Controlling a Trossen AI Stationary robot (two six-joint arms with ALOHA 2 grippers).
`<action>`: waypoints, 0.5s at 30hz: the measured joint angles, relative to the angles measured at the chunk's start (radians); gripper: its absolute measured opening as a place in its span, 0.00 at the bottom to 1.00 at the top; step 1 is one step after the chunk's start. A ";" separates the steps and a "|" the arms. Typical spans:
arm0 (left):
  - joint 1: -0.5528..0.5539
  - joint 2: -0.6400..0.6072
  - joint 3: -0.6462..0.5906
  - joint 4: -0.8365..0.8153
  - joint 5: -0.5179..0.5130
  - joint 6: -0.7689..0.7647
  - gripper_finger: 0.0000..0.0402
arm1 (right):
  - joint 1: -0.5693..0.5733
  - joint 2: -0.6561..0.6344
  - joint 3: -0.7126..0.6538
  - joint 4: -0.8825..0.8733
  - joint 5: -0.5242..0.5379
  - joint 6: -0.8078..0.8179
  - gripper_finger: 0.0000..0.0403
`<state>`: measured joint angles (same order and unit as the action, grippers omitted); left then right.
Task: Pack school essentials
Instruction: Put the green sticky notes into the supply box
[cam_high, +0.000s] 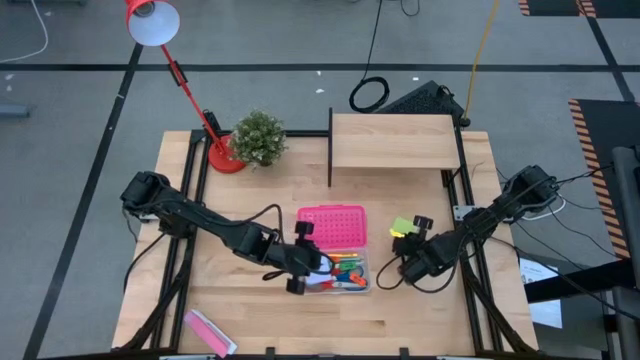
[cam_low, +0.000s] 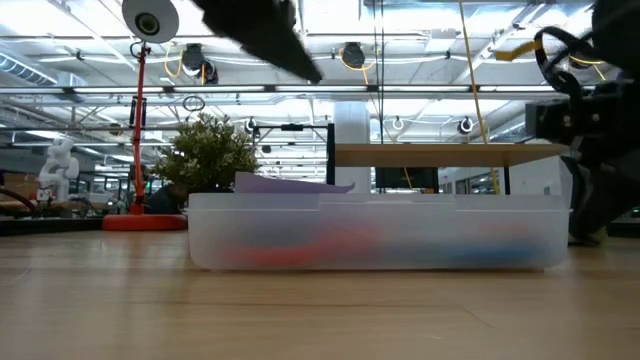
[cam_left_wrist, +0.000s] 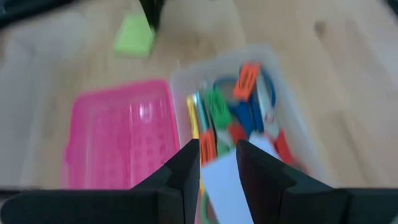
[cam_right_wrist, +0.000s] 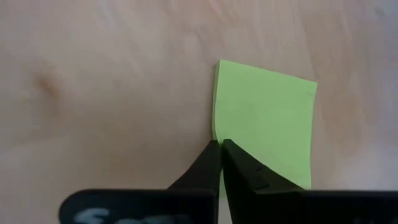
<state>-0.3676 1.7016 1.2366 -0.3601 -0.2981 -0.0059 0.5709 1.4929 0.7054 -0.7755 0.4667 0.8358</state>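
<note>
My left gripper is empty above a pale-blue note pad in the clear box; my right gripper, fingers narrow, clamps the lime-green note pad on the bench.

This is looking like a robotics lab or workshop hall. Ceiling trusses and strip lights are stretching overhead, cables are trailing across taped grey floor, and a white robot figure is standing beyond the table.
</note>
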 joint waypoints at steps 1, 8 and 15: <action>0.000 0.000 0.000 0.028 0.000 0.010 0.27 | 0.000 0.000 0.011 0.001 0.000 -0.008 0.00; -0.015 0.014 0.000 0.122 -0.019 0.119 0.27 | 0.000 0.000 0.103 0.001 -0.014 -0.068 0.00; -0.027 0.107 0.000 0.253 -0.068 0.262 0.36 | 0.006 -0.005 0.192 -0.001 -0.028 -0.118 0.00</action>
<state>-0.3950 1.8083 1.2369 -0.1066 -0.3659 0.2557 0.5768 1.4879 0.8975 -0.7769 0.4387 0.7174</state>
